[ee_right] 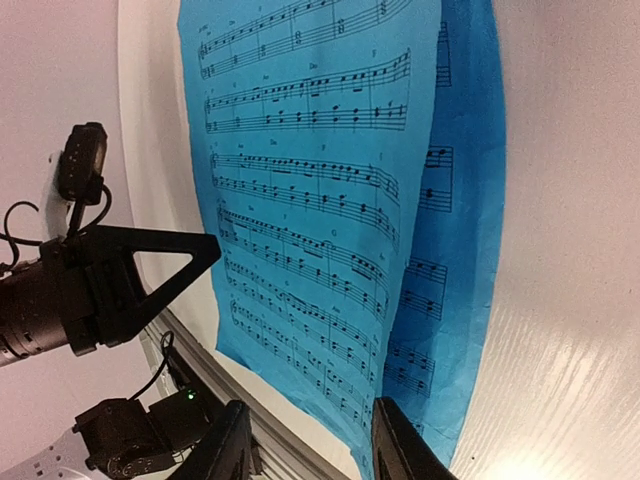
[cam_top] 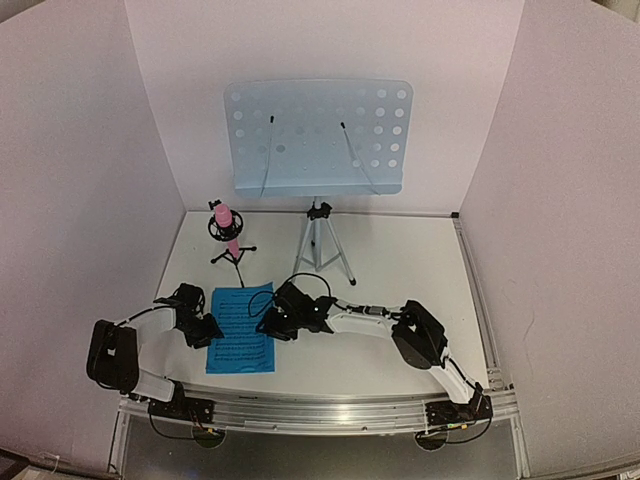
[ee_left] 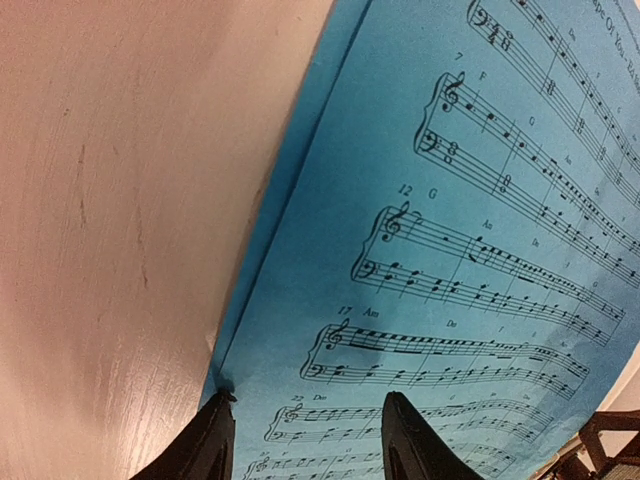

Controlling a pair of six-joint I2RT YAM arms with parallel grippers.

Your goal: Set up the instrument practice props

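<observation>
Count:
- One music stand desk (cam_top: 318, 135) on one tripod (cam_top: 322, 248), centred at the far edge of the table (cam_top: 410, 260).
- Two blue sheets (cam_top: 240, 345), stacked and lying flat near the near-left corner.
- One pink microphone (cam_top: 226, 222) on a small black stand, far left, just beside the tripod legs.

In the right wrist view, the upper sheet (ee_right: 310, 200) sits skewed on the lower sheet (ee_right: 462, 230), exposing one margin.

My left gripper (ee_left: 305, 415) is released, its fingers spread over the stack's left edge, with one fingertip (ee_left: 215, 430) about midway along it. My right gripper (ee_right: 305, 425) is likewise released, at the stack's right edge.

Bare table runs from the sheets to the right edge.
</observation>
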